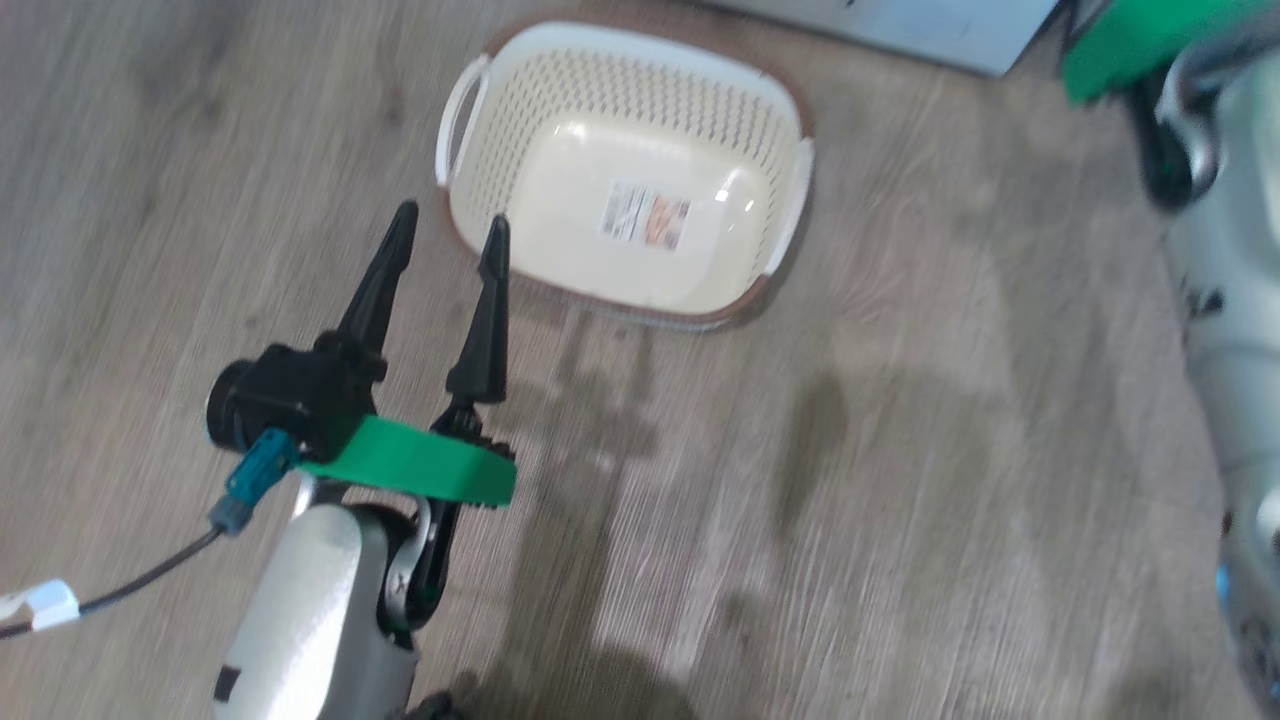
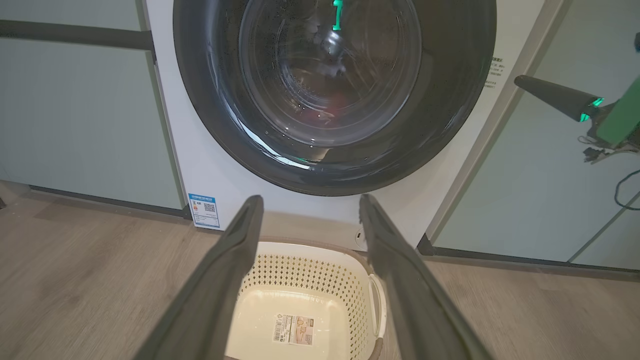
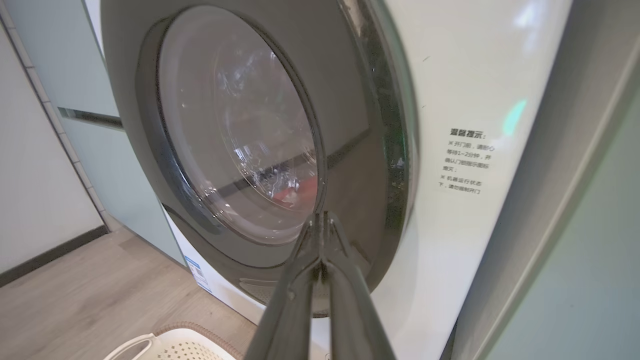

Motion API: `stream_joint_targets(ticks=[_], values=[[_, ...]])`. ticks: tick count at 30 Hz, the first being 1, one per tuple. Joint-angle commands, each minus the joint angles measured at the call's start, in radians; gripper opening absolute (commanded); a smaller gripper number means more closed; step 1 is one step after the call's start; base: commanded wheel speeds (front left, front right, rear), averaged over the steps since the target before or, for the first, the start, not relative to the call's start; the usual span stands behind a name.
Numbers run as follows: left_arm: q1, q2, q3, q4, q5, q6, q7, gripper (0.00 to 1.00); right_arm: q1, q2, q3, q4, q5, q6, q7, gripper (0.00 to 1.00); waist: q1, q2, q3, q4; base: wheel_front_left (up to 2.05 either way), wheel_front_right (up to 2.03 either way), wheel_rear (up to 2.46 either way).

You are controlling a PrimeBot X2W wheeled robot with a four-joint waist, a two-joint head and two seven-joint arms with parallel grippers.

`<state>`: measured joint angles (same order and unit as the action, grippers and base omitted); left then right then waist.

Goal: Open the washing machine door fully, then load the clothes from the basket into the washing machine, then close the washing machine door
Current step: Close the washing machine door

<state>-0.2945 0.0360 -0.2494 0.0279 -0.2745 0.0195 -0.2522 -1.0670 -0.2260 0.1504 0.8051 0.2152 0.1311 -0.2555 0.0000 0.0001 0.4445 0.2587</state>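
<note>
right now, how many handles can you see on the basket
2. On the basket, one white handle sits on the head view's left side, a second handle on its right. Nearly the whole rim shows, so none seems hidden.

The clothes (image 3: 296, 192) (red smear) blur behind the door (image 3: 355, 150).

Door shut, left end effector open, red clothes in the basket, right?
No. The basket is empty apart from a sticker, as the head view shows; the red clothes show through the door in the right wrist view. The door is shut and the left end effector open.
</note>
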Motion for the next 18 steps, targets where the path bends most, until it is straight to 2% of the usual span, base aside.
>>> stream_joint_targets(ticks=[1,9,11,18], values=[[0.014,0.014,0.046,-0.024,0.013,-0.004,-0.01,1.0,0.03,0.016,0.007,-0.063,0.022,0.0,-0.006,0.0,0.0,-0.0001,-0.077,-0.049,0.0,0.0,0.0],[0.079,0.014,0.085,-0.007,0.052,-0.013,-0.01,1.0,0.33,0.041,-0.052,-0.28,0.095,0.0,-0.006,0.0,0.0,-0.0001,-0.229,-0.12,0.0,0.0,0.0],[0.105,0.014,0.105,-0.002,0.045,-0.013,-0.01,1.0,0.436,0.065,-0.087,-0.369,0.09,0.0,-0.006,0.0,0.0,-0.0001,-0.275,-0.143,0.0,0.0,0.0],[0.152,0.014,0.144,0.002,0.039,-0.015,-0.01,1.0,0.622,0.126,-0.146,-0.515,0.071,0.0,-0.006,0.0,0.0,-0.0001,-0.337,-0.191,0.0,0.0,0.0]])
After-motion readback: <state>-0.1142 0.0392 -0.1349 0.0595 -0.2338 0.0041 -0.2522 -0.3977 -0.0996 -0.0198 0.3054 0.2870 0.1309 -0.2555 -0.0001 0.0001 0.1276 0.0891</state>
